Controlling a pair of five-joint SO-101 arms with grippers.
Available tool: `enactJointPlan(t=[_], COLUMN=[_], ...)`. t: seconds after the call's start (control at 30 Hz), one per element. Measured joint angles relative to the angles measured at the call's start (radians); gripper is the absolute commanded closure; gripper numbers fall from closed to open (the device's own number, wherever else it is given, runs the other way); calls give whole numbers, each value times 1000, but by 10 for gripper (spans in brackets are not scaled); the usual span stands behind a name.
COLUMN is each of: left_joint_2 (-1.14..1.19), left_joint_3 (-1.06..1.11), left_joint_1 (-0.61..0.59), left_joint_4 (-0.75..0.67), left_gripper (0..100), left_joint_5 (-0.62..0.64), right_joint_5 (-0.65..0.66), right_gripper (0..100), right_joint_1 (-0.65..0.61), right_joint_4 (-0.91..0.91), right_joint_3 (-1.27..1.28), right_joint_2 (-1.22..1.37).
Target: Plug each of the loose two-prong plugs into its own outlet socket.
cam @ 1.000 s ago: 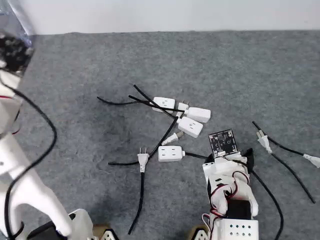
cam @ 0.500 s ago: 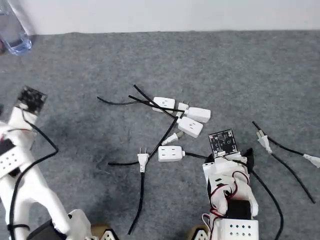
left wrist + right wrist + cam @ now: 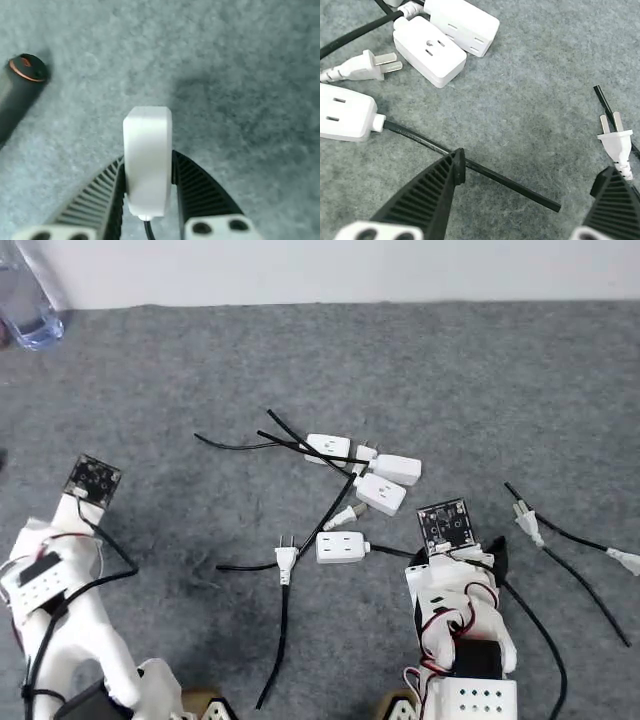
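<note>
our left claw (image 3: 147,162) is clamped on a white corded block (image 3: 147,135), we think a socket. our right claw (image 3: 534,167) stands wide apart; the two-prong plug (image 3: 616,142) lies just beside one finger. we should center on its body, keeping the prongs free.

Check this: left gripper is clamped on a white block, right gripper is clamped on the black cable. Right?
Wrong on the right gripper: it is open, straddling the black cable without gripping it, per the right wrist view. The left gripper is clamped on the white block.
</note>
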Motion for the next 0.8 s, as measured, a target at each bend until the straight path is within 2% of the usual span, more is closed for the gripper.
enactJointPlan(t=[0.2, 0.4, 0.47, 0.8], left_joint_2=[0, 0, 0, 0], left_joint_3=[14, 20, 37, 41], left_joint_1=[-38, -94, -121, -129], left_joint_4=[-68, -75, -75, -89], left_gripper=[964, 734, 688, 683], left_joint_5=[0, -78, -91, -94], right_joint_5=[0, 0, 0, 0], right_gripper=[623, 623, 623, 623], right_joint_1=[0, 0, 0, 0], right_joint_4=[0, 0, 0, 0], right_joint_3=[0, 0, 0, 0], right_joint_2=[0, 0, 0, 0])
